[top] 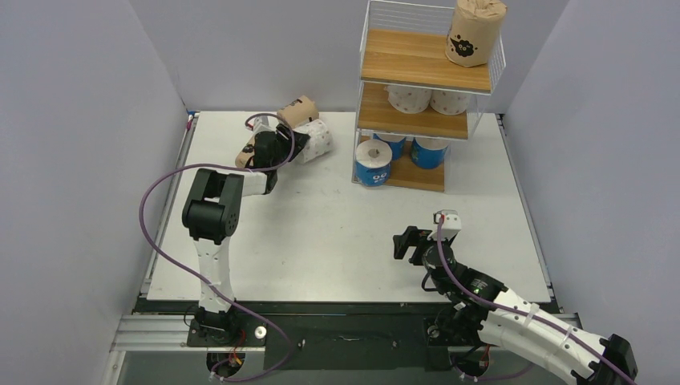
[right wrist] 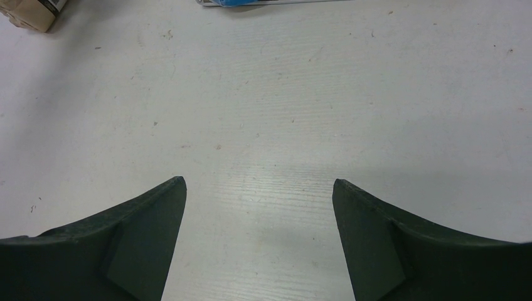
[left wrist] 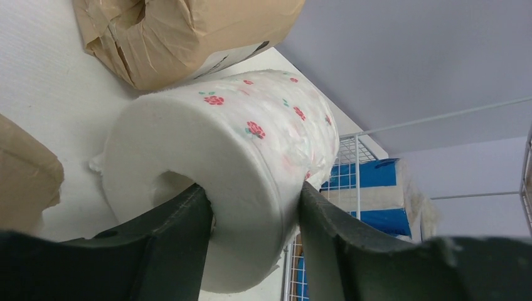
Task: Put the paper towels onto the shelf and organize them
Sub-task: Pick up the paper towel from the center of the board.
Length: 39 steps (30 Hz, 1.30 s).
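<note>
Currently the left arm (top: 215, 207) is stretched toward 11 o'clock, with the left pincer (left wrist: 254, 195) clamped on a white dotted roll (left wrist: 251, 141) beside two brown rolls (left wrist: 182, 31). The right pincer (right wrist: 258, 188) is held spread over the bench (top: 321, 233) at 5 o'clock. At 1 o'clock the shelf (top: 417, 74) is stocked: brown roll (top: 475, 32) on top, white rolls (top: 429, 100) in the middle, blue-and-white rolls (top: 374, 163) at the bottom.

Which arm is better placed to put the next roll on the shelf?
Left. The left gripper is shut on the white rose-dotted roll, one jaw in its core; the right gripper hangs open over the table, holding nothing.
</note>
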{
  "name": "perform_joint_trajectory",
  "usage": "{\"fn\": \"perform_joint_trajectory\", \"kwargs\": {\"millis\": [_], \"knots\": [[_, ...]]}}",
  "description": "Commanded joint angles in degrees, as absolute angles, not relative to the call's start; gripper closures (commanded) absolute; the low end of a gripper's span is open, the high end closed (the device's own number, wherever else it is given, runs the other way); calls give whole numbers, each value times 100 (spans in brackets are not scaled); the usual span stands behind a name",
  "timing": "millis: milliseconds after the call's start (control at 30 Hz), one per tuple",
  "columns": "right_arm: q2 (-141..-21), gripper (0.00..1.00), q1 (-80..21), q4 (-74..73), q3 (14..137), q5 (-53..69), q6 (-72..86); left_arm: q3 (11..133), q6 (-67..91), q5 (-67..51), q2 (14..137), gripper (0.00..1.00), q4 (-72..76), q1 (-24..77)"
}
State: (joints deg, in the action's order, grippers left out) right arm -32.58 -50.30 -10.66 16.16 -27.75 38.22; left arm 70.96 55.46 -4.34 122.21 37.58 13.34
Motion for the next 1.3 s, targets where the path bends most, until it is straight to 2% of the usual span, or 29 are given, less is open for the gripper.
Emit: {"fn": "perform_joint_trajectory", "kwargs": {"millis": [0,233,733,900,1267], "knots": [[-3305,18,-5053,-958,1640,-2967,3839,7073,5600,-539,12261,58,4320,1267],[-3318,18,-5052,-944,1649,-2968,3828,6854,5728,-589,12156,74,4523,1229],[-3299,18,-5060,-849,1695,-2971,3747,5889,5736,-406,10470,81,4327,1337],[-3404,18,-5060,-656,1768,-2910,3651,5443,5169,129,9311,85,3663,1790],[-3300,18,-5056,-1476,2407,-3079,3291,5352,3068,1611,6836,86,333,3343]]}}
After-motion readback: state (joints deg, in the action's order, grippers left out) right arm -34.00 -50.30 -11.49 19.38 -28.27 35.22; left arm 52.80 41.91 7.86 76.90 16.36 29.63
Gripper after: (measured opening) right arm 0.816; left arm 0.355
